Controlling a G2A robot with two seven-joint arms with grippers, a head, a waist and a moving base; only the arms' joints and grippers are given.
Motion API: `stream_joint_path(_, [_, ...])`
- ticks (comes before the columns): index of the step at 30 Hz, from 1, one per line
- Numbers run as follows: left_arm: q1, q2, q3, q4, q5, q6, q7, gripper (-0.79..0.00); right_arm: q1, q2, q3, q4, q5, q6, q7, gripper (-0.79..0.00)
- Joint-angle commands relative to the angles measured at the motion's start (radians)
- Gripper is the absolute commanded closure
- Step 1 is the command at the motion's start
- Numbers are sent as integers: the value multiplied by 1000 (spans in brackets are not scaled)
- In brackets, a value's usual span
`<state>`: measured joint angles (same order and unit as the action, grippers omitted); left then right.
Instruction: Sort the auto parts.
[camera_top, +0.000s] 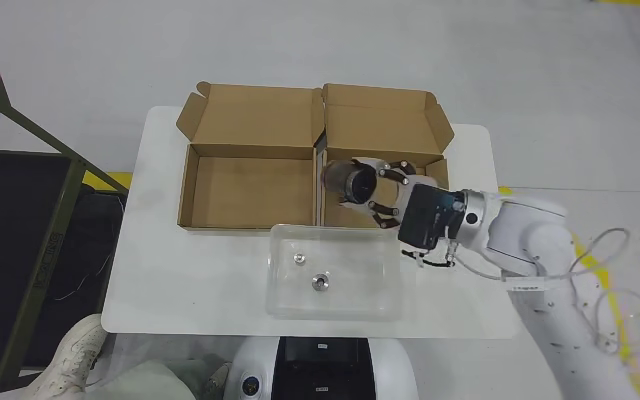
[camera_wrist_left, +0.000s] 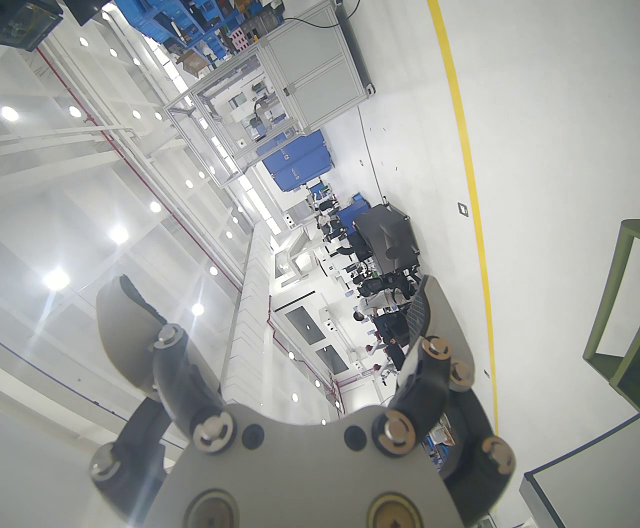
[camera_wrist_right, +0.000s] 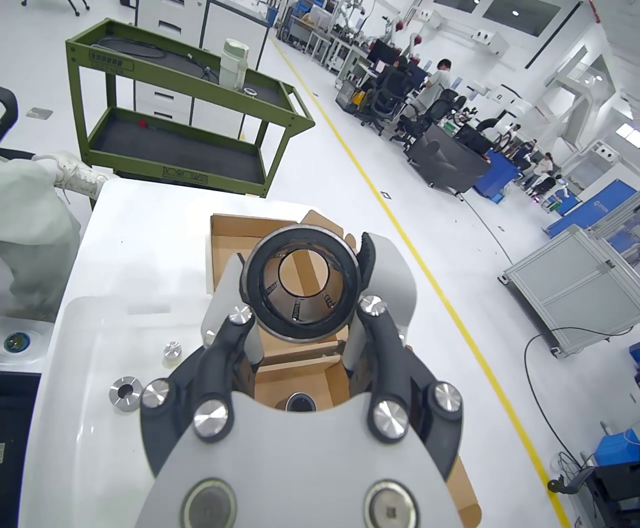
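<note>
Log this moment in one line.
right gripper: shut on bearing sleeve, over right box | left gripper: open, empty | tray: two small metal parts

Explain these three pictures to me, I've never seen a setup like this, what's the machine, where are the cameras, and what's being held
It is a two-armed robot sorting auto parts at a table. One picture looks down from a camera above the arms; the other two come from cameras on each wrist, so each shows its own gripper up close. On the table stand two open cardboard boxes, a left box and a right box, and nearer the robot a clear tray with two small metal parts. The right gripper is shut on a dark hollow cylinder, held above the right box. The left gripper is open, holds nothing and points into the room.
</note>
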<state>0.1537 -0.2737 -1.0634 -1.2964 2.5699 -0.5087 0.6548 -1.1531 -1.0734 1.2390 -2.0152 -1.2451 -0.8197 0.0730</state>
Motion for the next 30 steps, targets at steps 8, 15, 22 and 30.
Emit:
stream_joint_path(8, [0, 0, 0, 0, 0, 0, 0, -785, -66, 12, 80, -16, -3, -11, -63, 0])
stream_joint_path(15, [0, 0, 0, 0, 0, 0, 0, -785, -80, 16, 96, -18, 8, -18, -79, 0])
stream_joint_path(22, [0, 0, 0, 0, 0, 0, 0, -785, -81, 17, 89, -22, 3, -21, -79, 0])
stream_joint_path(30, [0, 0, 0, 0, 0, 0, 0, -785, -21, 18, 40, 44, 4, -60, 56, 0])
